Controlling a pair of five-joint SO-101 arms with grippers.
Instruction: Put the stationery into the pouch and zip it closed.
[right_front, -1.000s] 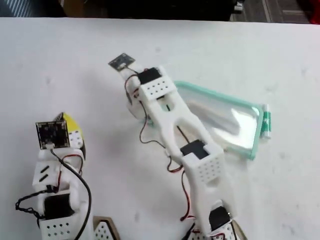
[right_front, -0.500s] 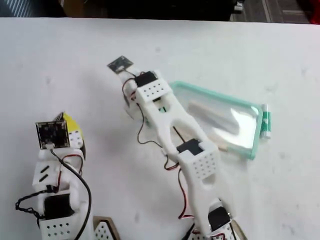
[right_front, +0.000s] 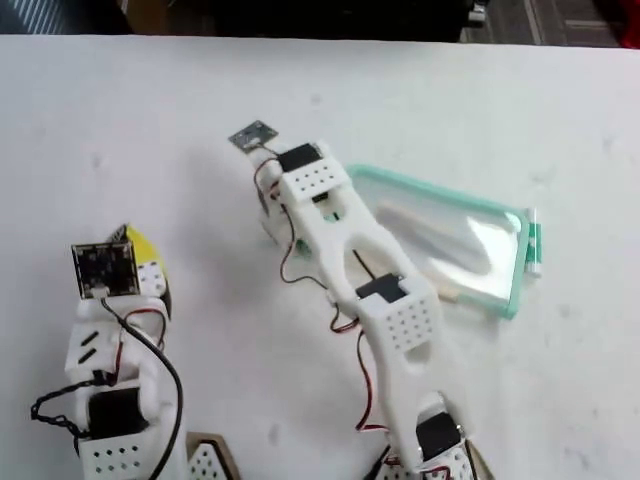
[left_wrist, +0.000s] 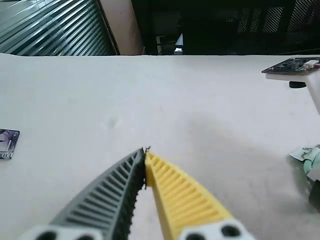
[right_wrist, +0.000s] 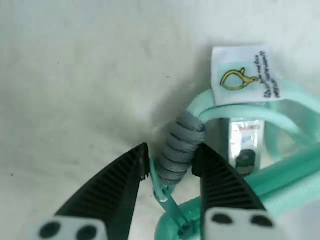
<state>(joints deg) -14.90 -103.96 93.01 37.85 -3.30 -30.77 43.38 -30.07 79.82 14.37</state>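
The clear pouch (right_front: 455, 240) with a mint-green edge lies flat right of the table's middle. Inside it I see a pale stick-shaped item (right_front: 415, 222) and a wooden pencil tip (right_front: 450, 295). My right arm stretches over the pouch's left end. In the right wrist view, my right gripper (right_wrist: 172, 162) is shut on the grey ribbed zipper pull (right_wrist: 181, 145), next to the pouch's white label (right_wrist: 242, 72) and green zip edge (right_wrist: 280, 172). My left gripper (left_wrist: 145, 161), one grey and one yellow finger (right_front: 142, 250), rests shut at the near left with nothing in it.
A small dark card (left_wrist: 7, 143) lies on the white table (right_front: 450, 100) off to one side of the left gripper. The right arm's camera board (right_front: 253, 135) sticks out beyond its wrist. The table's far edge (right_front: 320, 38) meets a dark background.
The right arm's wrist shifted slightly left, then back right and a little nearer, and the pouch's left end moved with it. The left arm has stayed still.
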